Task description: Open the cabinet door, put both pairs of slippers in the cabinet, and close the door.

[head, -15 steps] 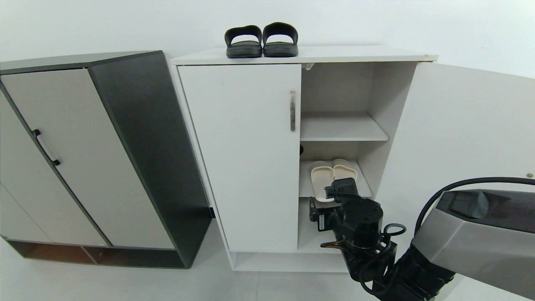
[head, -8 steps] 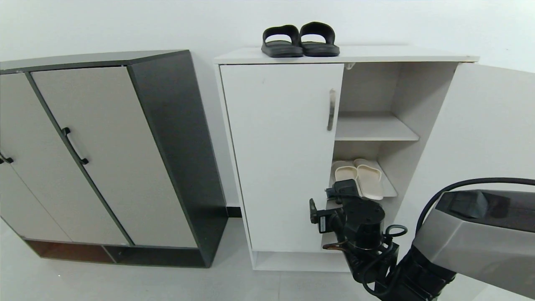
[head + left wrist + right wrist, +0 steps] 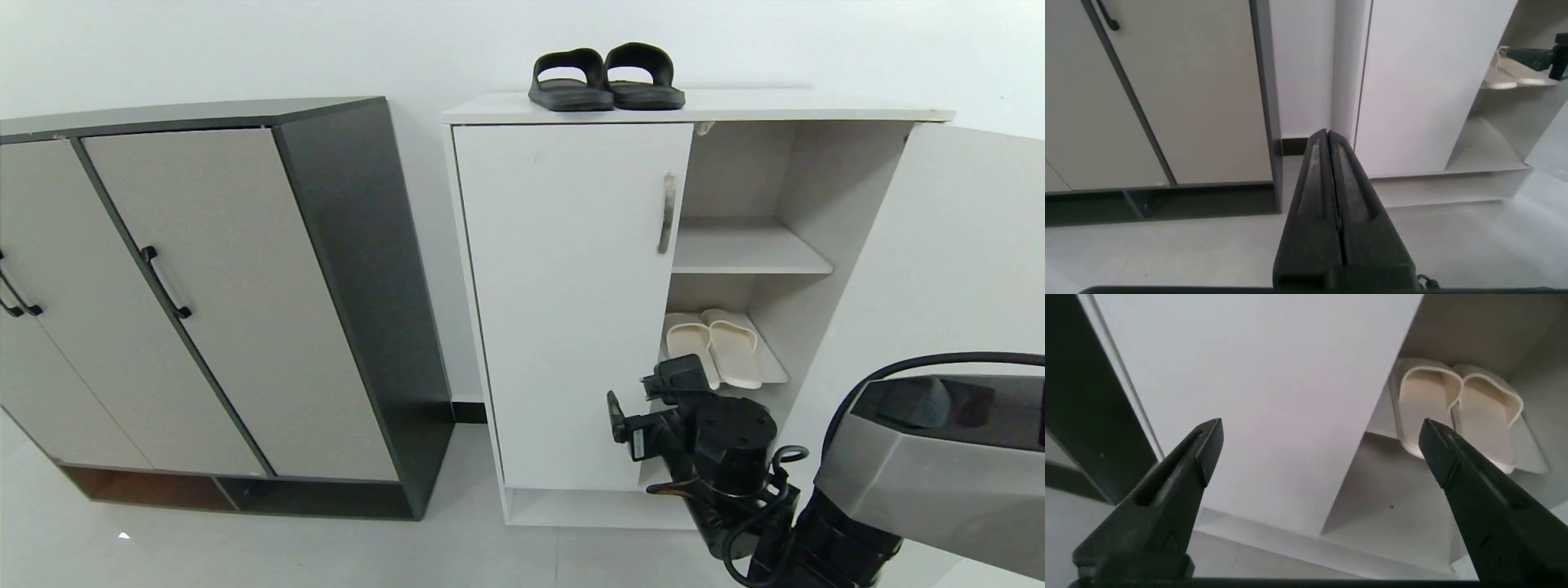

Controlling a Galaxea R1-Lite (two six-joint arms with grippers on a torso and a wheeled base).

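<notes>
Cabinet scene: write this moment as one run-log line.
door open; cream slippers inside; black slippers on cabinet; right hand open; left hand shut

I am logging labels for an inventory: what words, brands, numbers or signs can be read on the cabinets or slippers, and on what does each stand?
None can be read. The white two-door cabinet, the pair of black slide slippers on its top, the pair of cream slippers on a shelf inside it, and the dark grey cabinet with pale doors show no legible print.
</notes>
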